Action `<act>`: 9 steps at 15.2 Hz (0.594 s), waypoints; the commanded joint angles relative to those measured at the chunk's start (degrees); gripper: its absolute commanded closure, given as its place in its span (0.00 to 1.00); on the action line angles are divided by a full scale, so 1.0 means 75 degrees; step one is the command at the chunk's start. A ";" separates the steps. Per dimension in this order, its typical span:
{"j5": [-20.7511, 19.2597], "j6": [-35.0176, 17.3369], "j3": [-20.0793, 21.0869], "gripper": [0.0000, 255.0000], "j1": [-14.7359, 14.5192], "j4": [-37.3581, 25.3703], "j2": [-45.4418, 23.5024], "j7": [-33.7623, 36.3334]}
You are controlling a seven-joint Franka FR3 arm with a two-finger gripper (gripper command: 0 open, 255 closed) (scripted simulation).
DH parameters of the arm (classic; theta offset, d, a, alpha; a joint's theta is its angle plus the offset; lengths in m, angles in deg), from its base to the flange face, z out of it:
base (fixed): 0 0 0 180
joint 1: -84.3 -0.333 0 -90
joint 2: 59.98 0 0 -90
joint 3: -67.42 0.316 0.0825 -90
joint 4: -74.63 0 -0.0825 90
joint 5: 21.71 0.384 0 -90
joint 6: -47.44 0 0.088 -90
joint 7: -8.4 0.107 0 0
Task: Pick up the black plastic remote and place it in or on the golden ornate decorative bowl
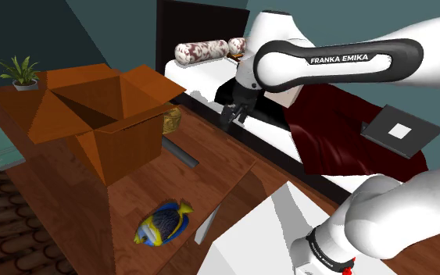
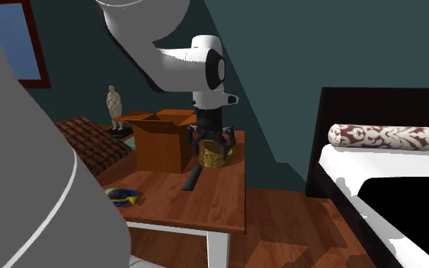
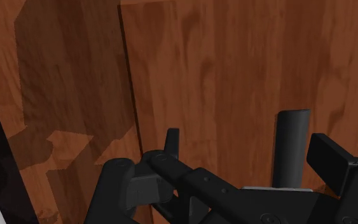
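- On wooden bench, about mid-surface: dark grey remote lies flat, just beside an open brown cardboard box, on the box's bed-facing side.
- Past the box's corner, toward bench's far edge: golden bowl, near the remote but apart from it.
- Black pincer hangs off the white arm, raised above bench level, near the bowl.
- Pincer is released: fingers spread wide, grasping nothing.
- Wrist view: remote seen down on the wood between the spread fingers, not touched by either.
- Blue & yellow fish toy lies on bench toward shoulder view's bottom, well apart from remote.
- Potted plant stands at the far corner on shoulder view's left.
- Bed w/ white sheet & patterned bolster stands beside bench.
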 commanded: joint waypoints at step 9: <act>0.0218 -0.1171 0.0504 0.00 -0.0344 -0.1326 -0.2741 0.0602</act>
